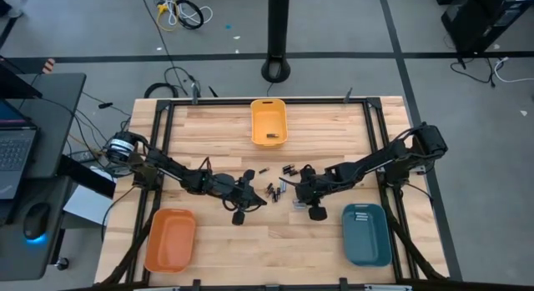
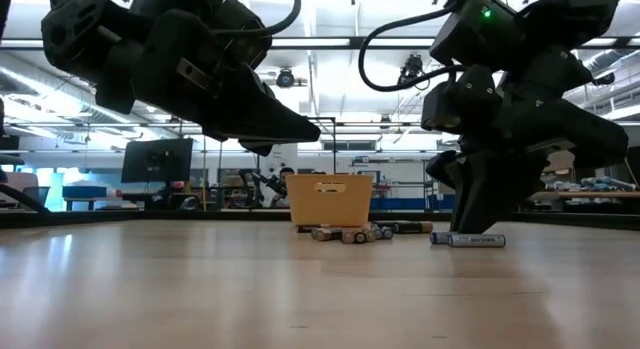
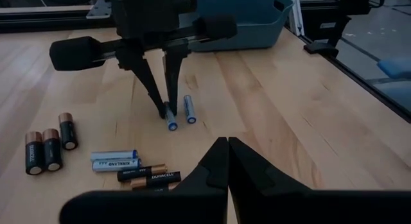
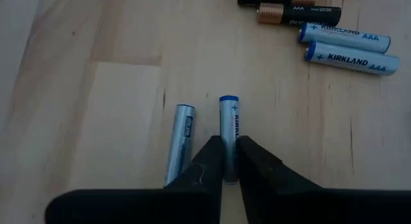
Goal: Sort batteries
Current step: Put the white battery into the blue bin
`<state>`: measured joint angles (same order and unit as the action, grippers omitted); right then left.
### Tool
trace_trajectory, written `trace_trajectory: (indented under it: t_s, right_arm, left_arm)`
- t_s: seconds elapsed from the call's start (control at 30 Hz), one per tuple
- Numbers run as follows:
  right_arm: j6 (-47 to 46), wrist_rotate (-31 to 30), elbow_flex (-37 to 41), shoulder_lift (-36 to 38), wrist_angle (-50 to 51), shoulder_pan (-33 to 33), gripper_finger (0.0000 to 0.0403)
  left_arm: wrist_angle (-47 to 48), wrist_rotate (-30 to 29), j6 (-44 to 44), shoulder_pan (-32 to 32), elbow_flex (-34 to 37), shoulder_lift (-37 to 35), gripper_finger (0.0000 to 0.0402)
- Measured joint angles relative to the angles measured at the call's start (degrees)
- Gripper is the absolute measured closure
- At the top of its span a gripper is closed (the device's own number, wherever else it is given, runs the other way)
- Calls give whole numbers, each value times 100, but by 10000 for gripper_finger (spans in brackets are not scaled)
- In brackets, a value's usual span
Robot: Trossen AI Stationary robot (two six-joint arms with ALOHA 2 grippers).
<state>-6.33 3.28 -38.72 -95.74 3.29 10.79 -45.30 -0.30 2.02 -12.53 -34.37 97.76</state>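
Several batteries lie loose on the wooden table's middle (image 1: 275, 189): black-and-copper ones (image 3: 48, 147), a pale silvery-blue pair (image 3: 115, 161) and two slim dark ones (image 3: 151, 176). Two more pale batteries lie apart by my right gripper (image 4: 229, 144), one of them between its fingers (image 4: 229, 124) and the other beside it (image 4: 182, 140). That gripper (image 1: 298, 193) points down at the table and is shut on the battery. My left gripper (image 3: 228, 147) is shut on nothing and hovers above the table (image 2: 300, 129), left of the pile (image 1: 253, 191). My right gripper pinches a pale silvery-blue AAA battery between its two fingers at one end (image 4: 229, 156), away from the blue-capped plus end (image 4: 228, 100). The fingers (image 3: 168, 89) come from above, slanting down, and lie along the battery. It lies flat on the table.
A yellow bin (image 1: 269, 122) stands at the far edge with something dark inside it. An orange bin (image 1: 170, 239) stands near left, a teal bin (image 1: 365, 233) near right. A black frame (image 1: 163, 132) runs around the table. Bare wood lies between the pile and the near edge.
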Motion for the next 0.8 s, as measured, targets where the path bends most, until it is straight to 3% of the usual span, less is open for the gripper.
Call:
trace_trajectory:
  t_s: [0.27, 0.8]
  right_arm:
    - [-167, -6, 34, 308, 109, 11, 363]
    - [-994, -69, 31, 2218, 1264, 317, 363]
  left_arm:
    - [0, 2, -4, 0, 0, 0, 392]
    - [19, 2, -44, 0, 0, 0, 392]
